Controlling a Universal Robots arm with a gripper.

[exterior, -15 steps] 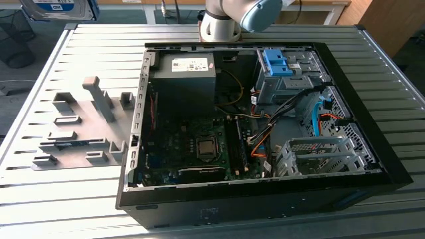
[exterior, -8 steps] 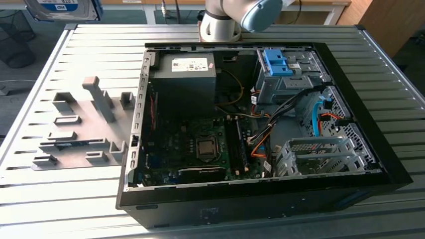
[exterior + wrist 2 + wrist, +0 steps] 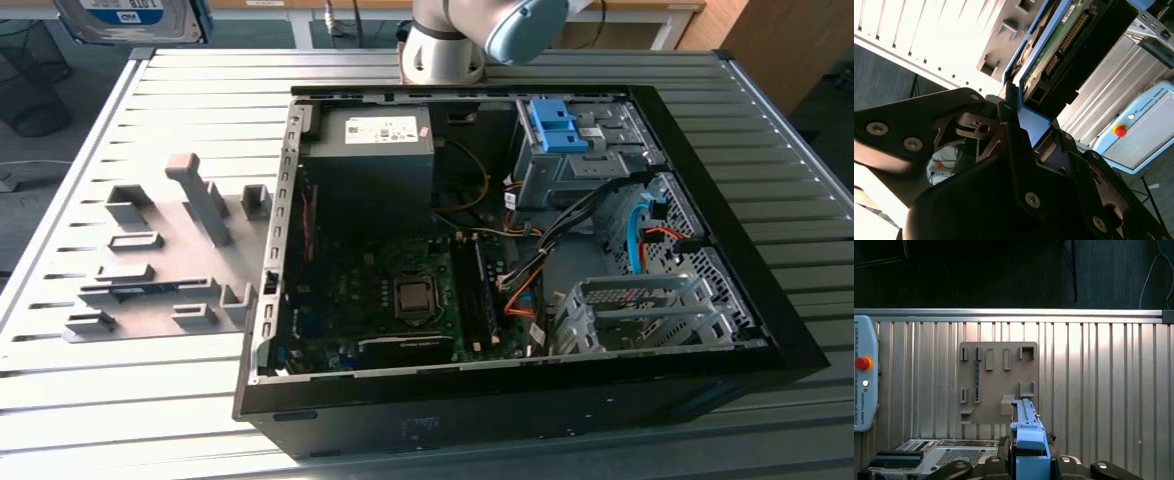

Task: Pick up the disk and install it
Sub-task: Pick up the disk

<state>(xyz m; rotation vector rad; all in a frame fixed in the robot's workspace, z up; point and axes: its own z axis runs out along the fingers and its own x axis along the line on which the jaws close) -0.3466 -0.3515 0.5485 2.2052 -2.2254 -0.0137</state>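
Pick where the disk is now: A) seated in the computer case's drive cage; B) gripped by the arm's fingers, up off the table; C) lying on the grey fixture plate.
B: in the second wrist view the fingers clamp the disk by its blue carrier frame, and the exterior view shows it aloft, off the fixture plate and outside the computer case.

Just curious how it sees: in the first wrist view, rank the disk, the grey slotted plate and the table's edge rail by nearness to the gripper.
1. The disk: clamped in the gripper.
2. The grey slotted plate: lying flat, straight behind the disk.
3. The table's edge rail: beyond the plate.
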